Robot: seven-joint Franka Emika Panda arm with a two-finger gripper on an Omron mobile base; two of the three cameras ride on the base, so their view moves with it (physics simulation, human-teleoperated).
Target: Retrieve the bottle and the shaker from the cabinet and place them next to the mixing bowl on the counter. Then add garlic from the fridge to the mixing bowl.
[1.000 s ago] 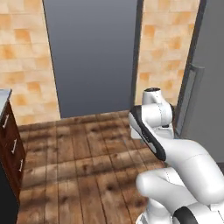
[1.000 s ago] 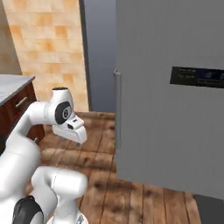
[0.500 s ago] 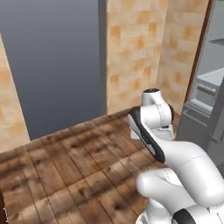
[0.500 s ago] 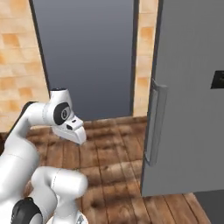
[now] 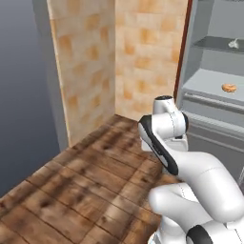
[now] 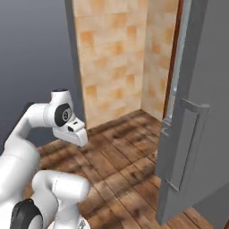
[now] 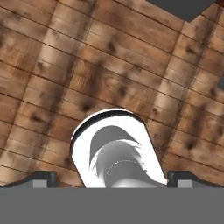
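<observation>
Firstly, from the left base view: jointed white robot arm [image 5: 164, 138] with dark bands, folded up close over its own base, hand end tucked behind the forearm, so claw state not readable from this side. Beyond and to the right of it, tall grey fridge [image 5: 209, 81] standing open, pale grey inner shelves [image 5: 214, 83] showing. On the middle shelf, a small round orange-brown item [image 5: 229, 87]; on the shelf above, a small pale lump [image 5: 233, 44], too small to identify. Left of the arm, tan tiled wall [image 5: 90, 62] and a flat dark grey panel [image 5: 21, 95]; below, brown wooden plank floor [image 5: 81, 186].

Next, from the right base view: same arm [image 6: 62, 117] bent at lower left, hand pointing down toward the planks. Well off to its right, grey fridge door [image 6: 197, 134] swung out, edge-on, with a long vertical grey bar handle [image 6: 187, 143]. Tiled wall behind, between arm and door.

Lastly, from the hand view: dark-tipped two-finger claw [image 7: 112, 180] spread wide, fingertips [image 7: 41, 178] far apart at either side, nothing pinched between them. Straight ahead of the claw, wooden planks; beyond it, at the far upper right corner, a dark grey edge [image 7: 188, 8], identity unclear.
</observation>
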